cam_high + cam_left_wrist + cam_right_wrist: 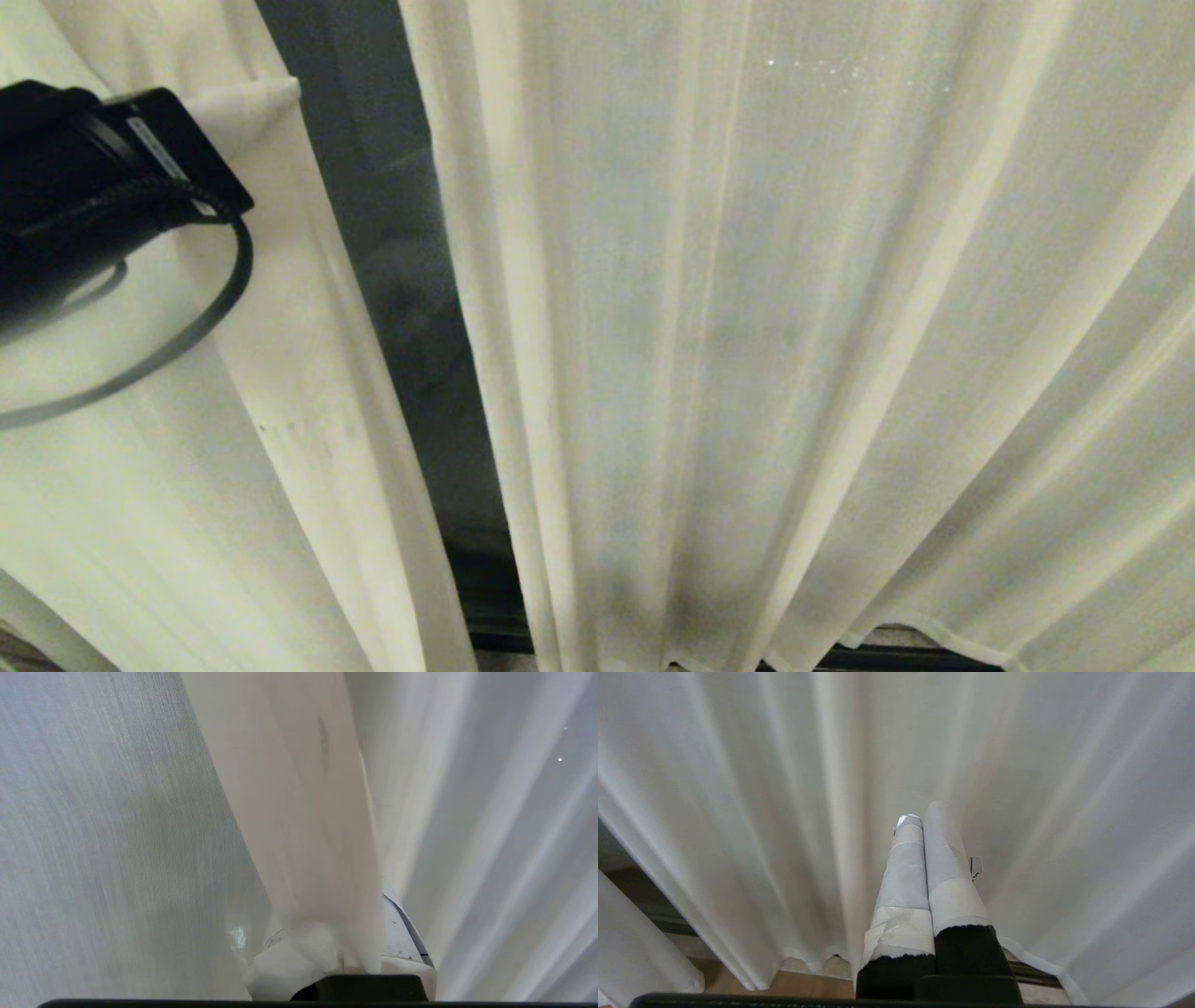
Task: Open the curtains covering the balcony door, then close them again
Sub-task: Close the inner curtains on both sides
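The curtains hang in two cream-white parts: a left panel (308,448) and a wide sheer panel (794,327). A narrow gap between them shows the dark glass of the balcony door (401,280). My left gripper (271,93) reaches in from the upper left and is shut on the edge of the left panel. In the left wrist view a fold of curtain (299,812) rises from between its white-taped fingers (280,970). My right gripper (920,814) is shut on nothing and points at the pleated curtain (738,812), out of the head view.
The door's dark bottom track (495,635) runs along the floor under the curtain hems. The right wrist view shows wooden floor (808,984) below the hem. A black cable (215,317) loops down from my left wrist in front of the left panel.
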Available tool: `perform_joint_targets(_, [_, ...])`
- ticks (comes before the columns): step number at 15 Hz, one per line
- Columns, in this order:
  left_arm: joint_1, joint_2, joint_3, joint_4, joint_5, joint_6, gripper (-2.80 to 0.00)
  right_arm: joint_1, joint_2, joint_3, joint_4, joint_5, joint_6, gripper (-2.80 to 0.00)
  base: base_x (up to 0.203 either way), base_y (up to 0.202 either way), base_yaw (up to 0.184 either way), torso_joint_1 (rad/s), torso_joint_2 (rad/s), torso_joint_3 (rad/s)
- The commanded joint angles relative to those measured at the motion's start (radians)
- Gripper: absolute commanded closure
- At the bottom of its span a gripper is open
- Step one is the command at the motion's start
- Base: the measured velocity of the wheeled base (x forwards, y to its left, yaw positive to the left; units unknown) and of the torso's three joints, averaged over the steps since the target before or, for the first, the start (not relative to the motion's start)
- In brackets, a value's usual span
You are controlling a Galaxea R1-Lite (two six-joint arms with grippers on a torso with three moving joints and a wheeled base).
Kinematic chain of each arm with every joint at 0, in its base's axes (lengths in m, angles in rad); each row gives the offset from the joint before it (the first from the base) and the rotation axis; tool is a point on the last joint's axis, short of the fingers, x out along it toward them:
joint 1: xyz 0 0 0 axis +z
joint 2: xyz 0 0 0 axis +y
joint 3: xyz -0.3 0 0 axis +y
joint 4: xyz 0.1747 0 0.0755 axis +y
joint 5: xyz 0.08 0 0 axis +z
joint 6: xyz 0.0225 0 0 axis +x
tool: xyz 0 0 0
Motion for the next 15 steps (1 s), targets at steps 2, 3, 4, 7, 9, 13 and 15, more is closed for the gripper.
perform_joint_targets(2, [-0.001,0.014,-0.003,-0.004,-0.003,0.000,0.00,0.000,0.000,0.000,0.000,0.001,0.000,0.00,0.000,-0.185,0.001,0.000,0.00,0.004])
perform_joint_targets(3, [-0.003,0.018,-0.004,-0.004,-0.003,0.000,0.00,0.000,0.002,0.000,0.000,0.001,0.000,0.00,0.000,-0.191,0.001,0.002,0.00,0.007])
perform_joint_targets(4, [-0.007,0.019,-0.006,-0.004,-0.001,0.000,0.00,0.000,0.000,0.000,0.000,0.001,0.000,0.00,0.000,-0.190,0.004,-0.001,0.00,0.003])
perform_joint_targets(7, [-0.007,0.026,-0.004,-0.004,-0.001,0.000,0.00,0.000,0.001,0.000,0.000,0.001,0.000,0.00,0.000,-0.194,0.001,0.002,0.00,0.002])
perform_joint_targets(9, [-0.006,0.029,-0.003,-0.006,0.000,-0.002,0.00,0.000,0.001,0.000,0.000,0.001,0.000,0.00,0.000,-0.190,0.003,0.003,0.00,0.004])
perform_joint_targets(13, [-0.006,0.032,0.002,-0.008,0.003,-0.002,0.00,0.000,0.002,0.000,0.000,0.001,0.000,0.00,0.000,-0.191,0.002,0.000,0.00,0.004])
perform_joint_targets(15, [-0.006,0.033,0.002,-0.007,0.003,-0.002,0.00,0.000,0.000,0.000,0.000,0.001,0.000,0.00,0.000,-0.187,0.001,0.000,0.00,0.000])
